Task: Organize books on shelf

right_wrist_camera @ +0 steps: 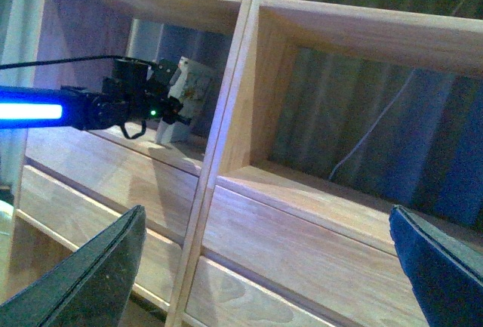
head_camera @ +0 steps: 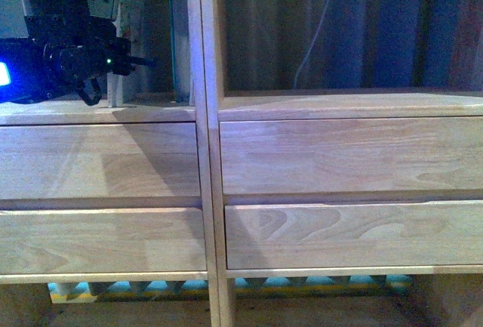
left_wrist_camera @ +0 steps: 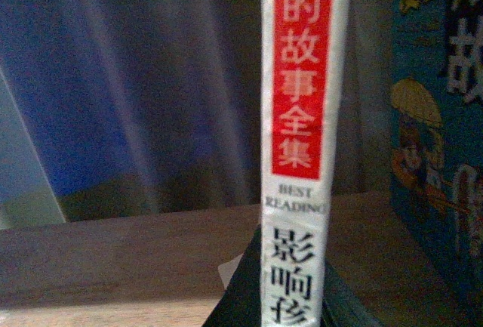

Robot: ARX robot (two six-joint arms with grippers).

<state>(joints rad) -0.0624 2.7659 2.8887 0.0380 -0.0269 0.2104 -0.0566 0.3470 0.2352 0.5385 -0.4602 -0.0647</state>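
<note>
- Shelf (head_camera: 347, 104): light wood, open back; the central divider (head_camera: 204, 55) is the reference for everything below.
- Drawer fronts (head_camera: 347, 157): four, plain, two on each side of the divider, under the open compartments; all flush.
- Left gripper (head_camera: 121, 61): inside the open compartment left of the divider, just above its board. Its dark fingers (left_wrist_camera: 240, 289) are clamped on either side of the white paperback's lower spine.
- Right gripper (right_wrist_camera: 264, 274): facing the shelf, roughly in line with the divider. Jaws spread wide, nothing between them.
- Teal book (left_wrist_camera: 438, 153): standing in the left compartment between the paperback and the divider, close to the divider.
- White paperback (left_wrist_camera: 302, 115): upright in the left compartment, red-and-white spine vertical, apart from the teal book.
</note>
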